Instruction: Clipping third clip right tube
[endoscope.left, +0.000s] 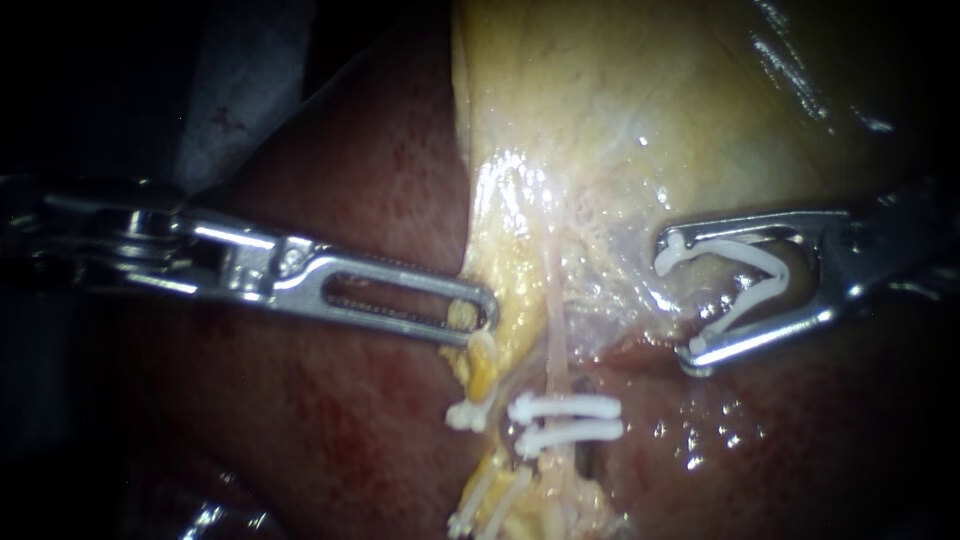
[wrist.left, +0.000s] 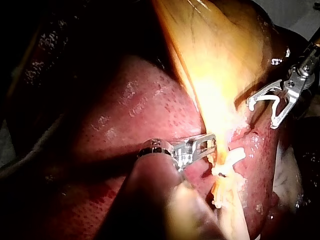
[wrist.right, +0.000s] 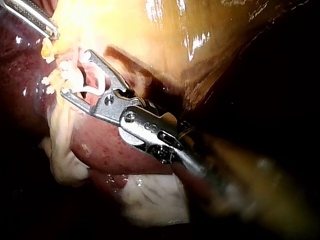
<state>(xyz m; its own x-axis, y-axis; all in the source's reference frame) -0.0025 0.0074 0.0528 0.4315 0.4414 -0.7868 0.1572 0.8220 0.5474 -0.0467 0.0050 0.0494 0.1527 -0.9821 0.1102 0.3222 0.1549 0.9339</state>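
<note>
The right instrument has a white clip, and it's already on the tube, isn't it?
Not quite. The right instrument does have a white clip, but it isn't on the tube yet. The clip is open and off to one side of it. The endoscope view shows this.

Take the paired clips (endoscope.left: 566, 420) on the right tube (endoscope.left: 553, 330) as your marker. Just above them the tube runs bare, with clear room to its right, as far as the right instrument (endoscope.left: 680, 300). That instrument stands up and right of them, jaws wide, holding a loaded clip (endoscope.left: 745, 275). Up and left of them, the left instrument (endoscope.left: 485, 310) blocks the way, jaws clamped on yellow tissue (endoscope.left: 482, 370). A single clip (endoscope.left: 468, 412) sits just left of them. Liver (endoscope.left: 330, 430) walls both sides.
</note>
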